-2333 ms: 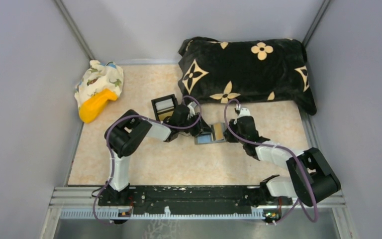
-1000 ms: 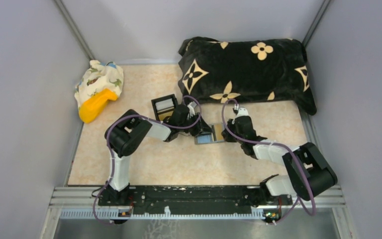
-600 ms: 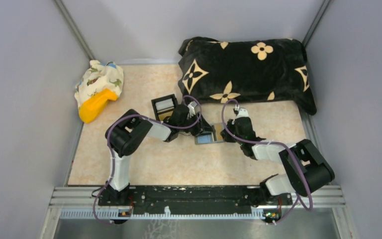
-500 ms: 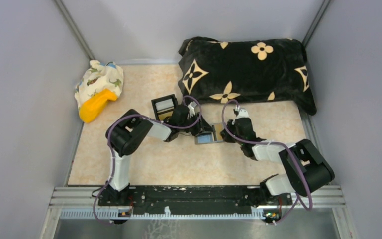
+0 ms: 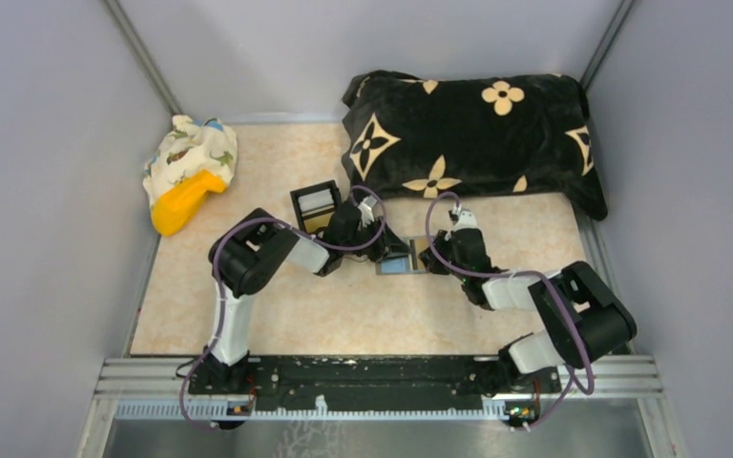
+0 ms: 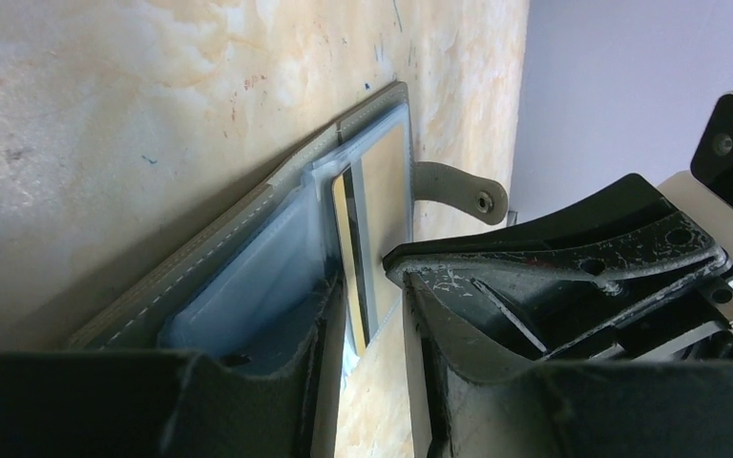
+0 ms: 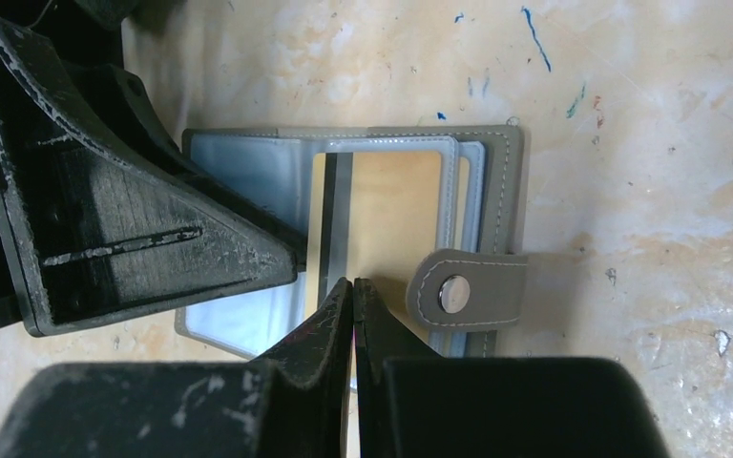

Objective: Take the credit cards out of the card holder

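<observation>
Plain grey walls close in on three sides, evenly lit with soft shadows. The table is beige, marbled (flecked with small blue marks up close). A metal rail runs along its near edge; a black flowered pillow lies at the back.

left arm: white links, black joint housings | right arm: same white and black | cables: purple, one along each arm | left gripper: black tapered fingers, worn edges | right gripper: black, scratched, small screws in its side | base rail: black bar
</observation>
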You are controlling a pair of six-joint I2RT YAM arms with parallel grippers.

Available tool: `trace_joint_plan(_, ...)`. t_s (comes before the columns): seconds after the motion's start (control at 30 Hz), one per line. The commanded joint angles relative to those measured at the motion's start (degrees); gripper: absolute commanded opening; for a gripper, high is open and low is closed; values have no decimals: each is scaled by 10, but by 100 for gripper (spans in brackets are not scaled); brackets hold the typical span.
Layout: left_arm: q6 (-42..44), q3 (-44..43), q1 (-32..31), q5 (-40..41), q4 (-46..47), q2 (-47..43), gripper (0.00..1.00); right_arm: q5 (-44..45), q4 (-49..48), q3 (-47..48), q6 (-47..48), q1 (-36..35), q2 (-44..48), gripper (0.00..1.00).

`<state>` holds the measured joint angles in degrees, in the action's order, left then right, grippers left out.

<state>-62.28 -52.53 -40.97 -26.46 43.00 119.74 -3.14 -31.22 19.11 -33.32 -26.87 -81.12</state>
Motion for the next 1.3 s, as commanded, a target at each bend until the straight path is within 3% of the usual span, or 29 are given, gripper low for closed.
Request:
trace_joint_plan(0.0, -14, 17, -6, -24, 87, 9, 34, -6, 11, -16, -1, -4, -20, 3)
trace_joint_plan(0.23, -38, 33, -6, -42, 169, 11, 33, -9, 4, -14, -3, -4, -38, 3)
trace_joint_plan(0.8, 1, -14, -16, -14, 91, 41, 28, -12, 3, -10, -6, -4, -43, 3)
trace_joint_plan(0.87, 10, -23, -17, -6, 54, 41, 22, -13, 3, -10, -6, -4, -43, 3)
trace_joint_plan(1.0, 18, -25, -17, -1, 47, 38, 1, -8, 8, -11, -10, -4, -32, 3)
trace_joint_plan(1.27, 13, -31, -17, -8, 45, 51, 0, 19, 93, -5, 4, 21, 62, 3)
